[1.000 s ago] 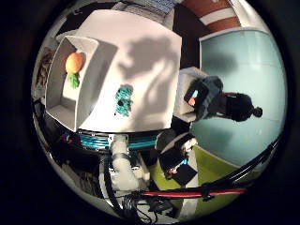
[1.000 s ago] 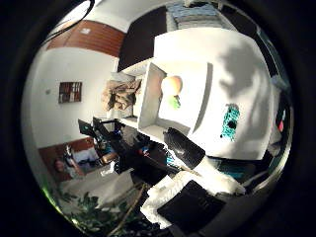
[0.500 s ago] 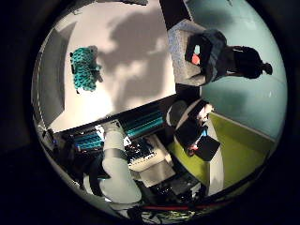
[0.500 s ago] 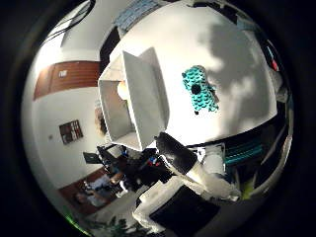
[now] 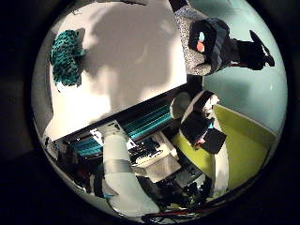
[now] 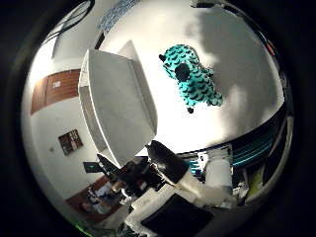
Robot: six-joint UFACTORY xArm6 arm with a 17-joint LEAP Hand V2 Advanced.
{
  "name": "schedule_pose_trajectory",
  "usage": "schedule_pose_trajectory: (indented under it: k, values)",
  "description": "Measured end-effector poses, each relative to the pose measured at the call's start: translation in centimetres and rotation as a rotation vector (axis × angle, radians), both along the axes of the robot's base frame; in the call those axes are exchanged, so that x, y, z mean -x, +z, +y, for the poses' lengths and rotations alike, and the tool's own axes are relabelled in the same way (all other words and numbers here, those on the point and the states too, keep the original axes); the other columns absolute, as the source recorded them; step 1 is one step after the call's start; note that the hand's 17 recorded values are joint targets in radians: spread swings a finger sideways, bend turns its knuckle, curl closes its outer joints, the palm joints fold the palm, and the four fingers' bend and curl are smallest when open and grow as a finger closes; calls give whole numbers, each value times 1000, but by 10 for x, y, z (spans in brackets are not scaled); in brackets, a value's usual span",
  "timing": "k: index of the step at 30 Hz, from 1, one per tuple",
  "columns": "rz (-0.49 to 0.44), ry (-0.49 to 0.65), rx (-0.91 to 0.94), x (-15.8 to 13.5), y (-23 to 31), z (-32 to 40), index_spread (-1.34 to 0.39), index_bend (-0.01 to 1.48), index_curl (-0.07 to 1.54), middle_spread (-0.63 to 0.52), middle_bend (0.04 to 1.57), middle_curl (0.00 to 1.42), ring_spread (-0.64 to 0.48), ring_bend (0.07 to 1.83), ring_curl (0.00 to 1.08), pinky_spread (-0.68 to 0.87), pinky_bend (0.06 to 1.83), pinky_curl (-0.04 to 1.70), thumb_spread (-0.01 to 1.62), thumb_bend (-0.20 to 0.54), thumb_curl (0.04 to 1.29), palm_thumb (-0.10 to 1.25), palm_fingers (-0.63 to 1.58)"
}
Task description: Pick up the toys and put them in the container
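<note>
A teal plush toy with black spots (image 6: 193,77) lies on the white table (image 6: 237,59), close to the palm in the right thumb side palm view. The white container (image 6: 117,104) stands beside it on the table, seen from its outer wall, so its inside is hidden. The right little finger side palm view shows the teal toy (image 5: 66,54) at the table's far side. My hand (image 5: 117,169) is above the table, close to the toy, with its fingers (image 6: 188,178) relaxed and nothing between them.
A grey box with red and blue spots (image 5: 202,42) stands off the table's corner. Beyond the table lie a teal floor (image 5: 258,103) and a yellow-green mat (image 5: 239,150). Clutter (image 5: 155,159) sits below the table's edge.
The camera has come closer to the table and the teal toy, which now fills more of the thumb side view. The container's inside and the orange toy in it have gone out of sight.
</note>
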State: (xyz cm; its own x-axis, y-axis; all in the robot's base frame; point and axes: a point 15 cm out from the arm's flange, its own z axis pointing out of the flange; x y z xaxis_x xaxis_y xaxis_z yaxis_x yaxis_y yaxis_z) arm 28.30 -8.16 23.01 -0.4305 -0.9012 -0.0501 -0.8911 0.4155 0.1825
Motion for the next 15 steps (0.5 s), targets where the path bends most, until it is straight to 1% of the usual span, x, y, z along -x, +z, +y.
schedule_pose_trajectory:
  k: [6,15]
  values:
    - [-51,-53,23,-12,-30,-4,-70,173,328,222,188,298,275,397,213,561,647,260,1102,-23,288,394,203]
    - [57,-70,-6,-4,-73,-2,-60,172,328,236,192,303,278,402,218,556,642,247,1105,-23,284,388,196]
